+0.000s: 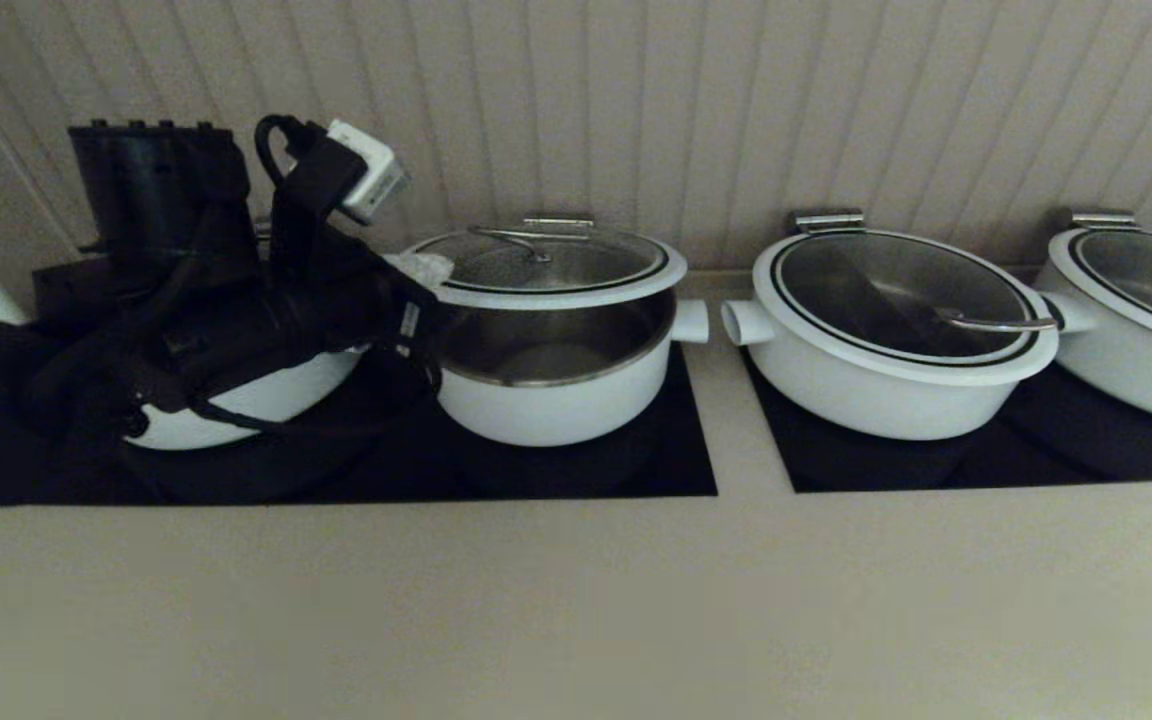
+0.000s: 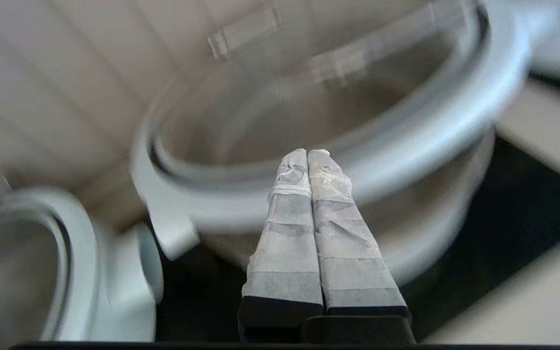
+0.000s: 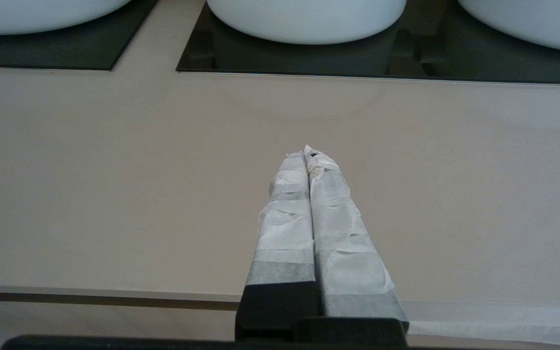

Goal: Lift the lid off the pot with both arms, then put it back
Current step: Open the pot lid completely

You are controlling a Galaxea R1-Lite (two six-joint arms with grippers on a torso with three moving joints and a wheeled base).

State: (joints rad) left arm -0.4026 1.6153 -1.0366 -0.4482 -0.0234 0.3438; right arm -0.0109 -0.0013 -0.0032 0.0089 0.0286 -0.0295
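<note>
The white pot [image 1: 556, 400] stands on a black hob at centre left. Its glass lid [image 1: 546, 265], with a white rim and a steel handle, is raised above the pot, and the steel inside shows through the gap at the front. My left gripper [image 1: 426, 268] is shut, its taped tips at the lid's left edge. In the left wrist view the shut fingertips [image 2: 307, 154] are in front of the lid's white rim [image 2: 406, 141] above the pot wall [image 2: 430, 233]. My right gripper [image 3: 309, 153] is shut and empty over the beige counter in front of the pots; it does not show in the head view.
A second lidded white pot [image 1: 896, 330] stands to the right, a third [image 1: 1146, 320] at the far right, and another [image 1: 246, 400] behind my left arm. Black hob panels [image 1: 676, 470] lie under them. The beige counter [image 1: 576, 600] runs along the front, and a panelled wall stands close behind.
</note>
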